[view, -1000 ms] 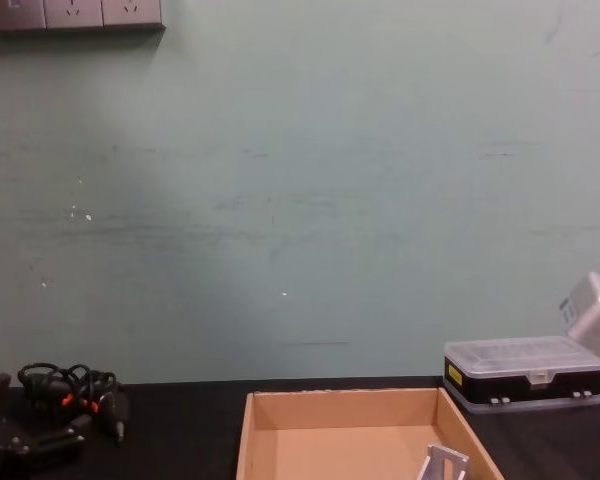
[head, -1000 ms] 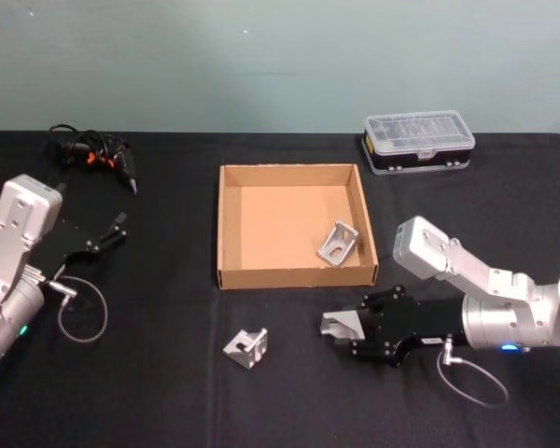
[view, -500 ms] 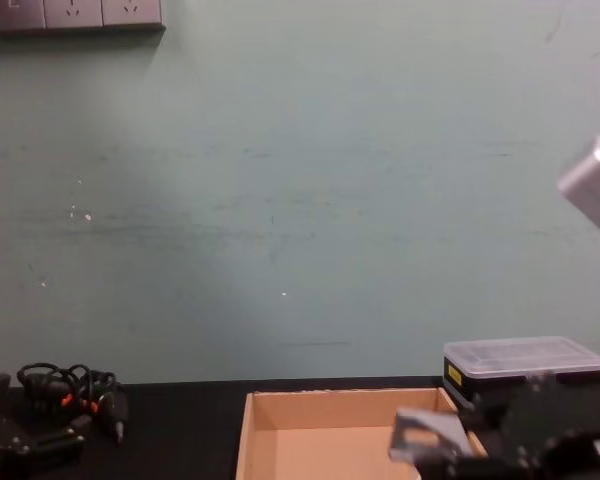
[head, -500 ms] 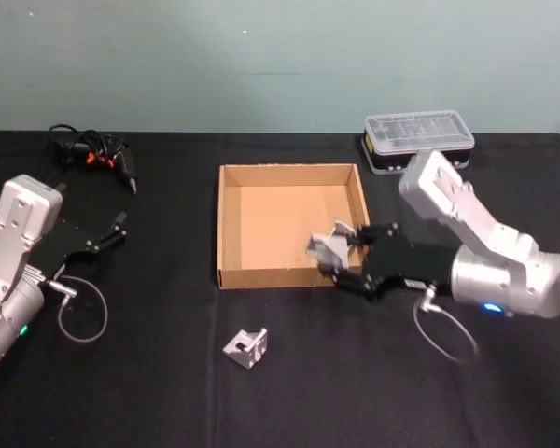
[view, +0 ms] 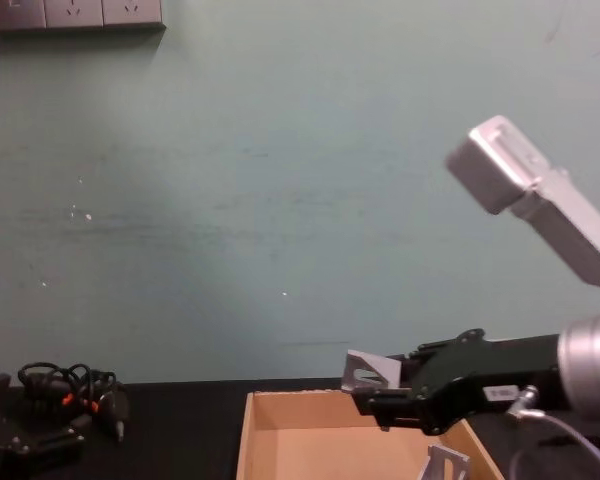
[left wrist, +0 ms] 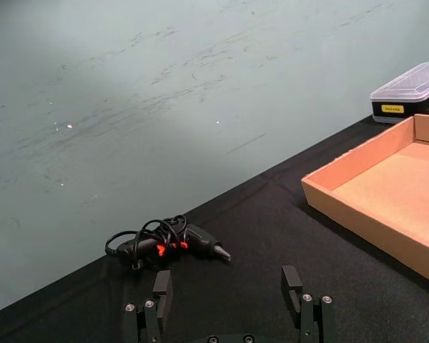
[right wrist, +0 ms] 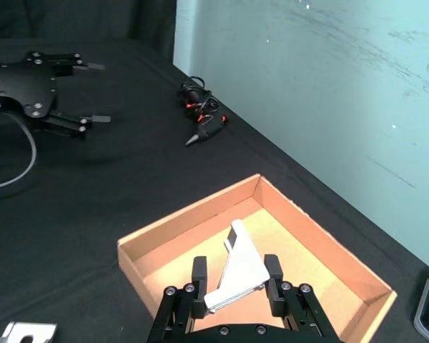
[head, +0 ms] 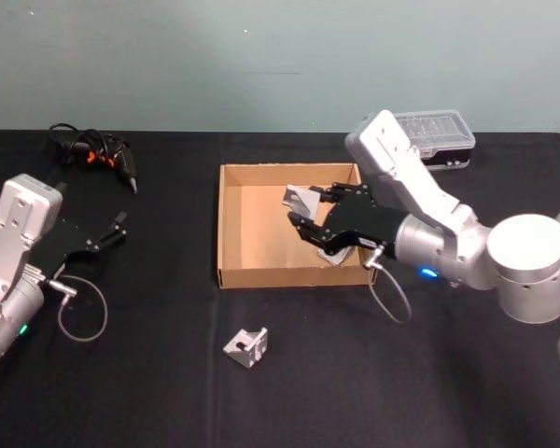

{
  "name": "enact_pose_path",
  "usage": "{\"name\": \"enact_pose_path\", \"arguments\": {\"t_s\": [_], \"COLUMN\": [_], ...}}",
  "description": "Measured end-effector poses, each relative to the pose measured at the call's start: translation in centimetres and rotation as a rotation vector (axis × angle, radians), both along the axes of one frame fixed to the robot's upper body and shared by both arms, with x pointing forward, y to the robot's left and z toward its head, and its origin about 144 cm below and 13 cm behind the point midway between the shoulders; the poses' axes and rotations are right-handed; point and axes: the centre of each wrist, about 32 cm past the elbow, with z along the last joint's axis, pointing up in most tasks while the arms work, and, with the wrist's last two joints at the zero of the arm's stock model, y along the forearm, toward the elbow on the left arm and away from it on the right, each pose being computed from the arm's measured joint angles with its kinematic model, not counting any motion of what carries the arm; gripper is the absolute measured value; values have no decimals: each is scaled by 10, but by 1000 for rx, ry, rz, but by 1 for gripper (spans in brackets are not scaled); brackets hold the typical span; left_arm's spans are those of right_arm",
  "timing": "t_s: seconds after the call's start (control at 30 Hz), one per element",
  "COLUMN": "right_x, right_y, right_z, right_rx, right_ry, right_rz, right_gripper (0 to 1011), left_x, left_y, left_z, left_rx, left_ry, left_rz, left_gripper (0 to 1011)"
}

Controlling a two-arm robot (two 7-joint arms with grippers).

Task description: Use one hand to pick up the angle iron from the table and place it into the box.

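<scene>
Angle iron shows in three places. Nearest the robot, a loose angle iron [head: 246,346] lies on the black table [head: 168,401], in front of the box [head: 226,233] and apart from it. At the table's left side the left gripper [head: 115,230] is parked low, its jaws spread wide with nothing between them. The box, shallow tan cardboard with an open top, sits mid-table. Over its right half the right gripper [head: 308,207] reaches in from the right, clear of the box floor. Its jaws are drawn in narrow on a held angle iron [head: 301,198], with one leg of the piece sticking out past the fingers [right wrist: 199,275]. From the chest view this piece sits above the box's far rim. Below the gripper a second angle iron [view: 446,464] rests inside the box near its right wall. Farther back, a black tool [head: 98,154] with orange marks and a coiled cable lies at the far left, and a clear-lidded case [head: 441,131] stands at the far right, partly behind the right arm
</scene>
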Motion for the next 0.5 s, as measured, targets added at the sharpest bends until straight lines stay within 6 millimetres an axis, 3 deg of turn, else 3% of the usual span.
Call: {"name": "enact_pose_path", "arguments": {"t_s": [0.5], "right_x": [25], "right_y": [31], "right_z": [-20], "right_rx": [-56], "right_ry": [43], "right_rz": [-41], "right_gripper": [482], "left_x": [0], "left_y": [0], "left_z": [0], "left_rx": [0], "left_ry": [0], "left_rz": [0], "left_gripper": [1000]}}
